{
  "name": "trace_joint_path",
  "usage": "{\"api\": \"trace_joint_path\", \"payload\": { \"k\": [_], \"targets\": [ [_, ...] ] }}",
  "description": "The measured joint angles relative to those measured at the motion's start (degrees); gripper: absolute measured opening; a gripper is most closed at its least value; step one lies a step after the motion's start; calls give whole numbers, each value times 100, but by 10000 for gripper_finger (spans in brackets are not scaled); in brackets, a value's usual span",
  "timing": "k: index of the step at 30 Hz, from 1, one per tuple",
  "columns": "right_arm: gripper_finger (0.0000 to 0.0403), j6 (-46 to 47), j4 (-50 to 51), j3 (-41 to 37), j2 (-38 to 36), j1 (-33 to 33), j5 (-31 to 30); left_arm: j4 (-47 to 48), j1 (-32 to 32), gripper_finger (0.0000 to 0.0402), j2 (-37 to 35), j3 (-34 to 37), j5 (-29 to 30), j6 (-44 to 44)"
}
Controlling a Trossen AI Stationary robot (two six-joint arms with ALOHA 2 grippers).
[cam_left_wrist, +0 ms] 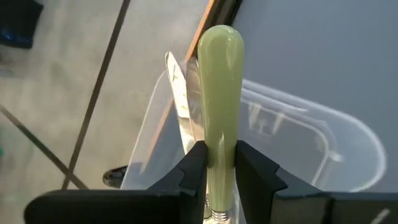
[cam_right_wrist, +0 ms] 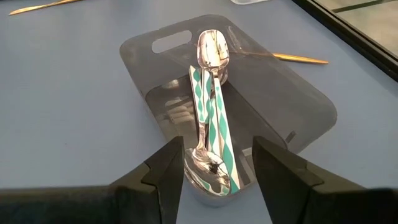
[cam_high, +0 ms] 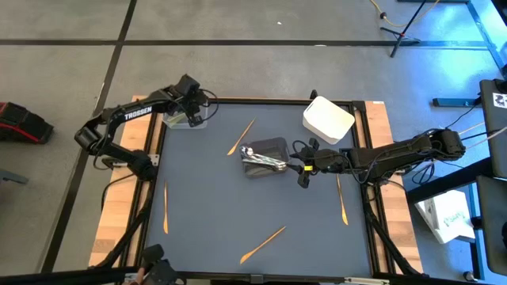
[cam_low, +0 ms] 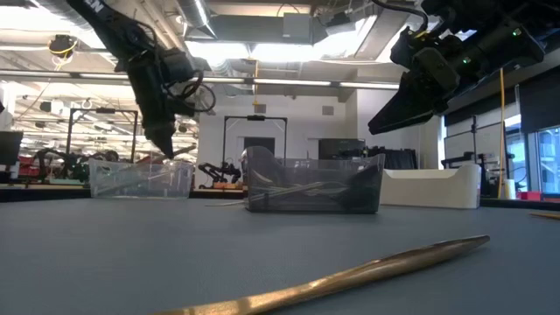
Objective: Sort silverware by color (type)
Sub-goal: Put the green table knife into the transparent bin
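Pale green, the utensil handle [cam_left_wrist: 220, 99] is clamped between the left gripper's [cam_left_wrist: 221, 168] fingers, its long axis running straight out from the jaws with the rounded end away from the wrist, over the clear tub [cam_high: 187, 119] beyond the dark grey tub's [cam_high: 264, 156] far left. A silver blade [cam_left_wrist: 179, 93] lies just beside the handle.

The right gripper [cam_high: 302, 167] hovers just right of the dark grey tub, its fingers spread and holding nothing. Inside that tub the silver spoons [cam_right_wrist: 210, 74] lie lengthwise along its long axis.

Four tan utensils ring the grey tub on the mat: one [cam_high: 242, 136] at its far left, one [cam_high: 165, 207] well to its near left, one [cam_high: 263, 244] near, one [cam_high: 341, 199] near right.
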State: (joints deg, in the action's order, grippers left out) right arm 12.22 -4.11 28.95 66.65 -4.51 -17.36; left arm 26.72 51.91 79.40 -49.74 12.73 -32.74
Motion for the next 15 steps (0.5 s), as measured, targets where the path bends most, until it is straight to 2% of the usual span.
{"api": "trace_joint_path", "payload": {
  "k": [4, 11, 15],
  "targets": [
    [179, -1, -3, 0, -1, 0, -2, -128, 16, 73, 0, 72, 234, 318],
    [179, -1, -3, 0, 0, 0, -7, -15, -23, 136, -31, -125, 508, 940],
    [179, -1, -4, -2, 0, 4, -10, 179, -197, 150, -35, -484, 356, 1638]
  ]
}}
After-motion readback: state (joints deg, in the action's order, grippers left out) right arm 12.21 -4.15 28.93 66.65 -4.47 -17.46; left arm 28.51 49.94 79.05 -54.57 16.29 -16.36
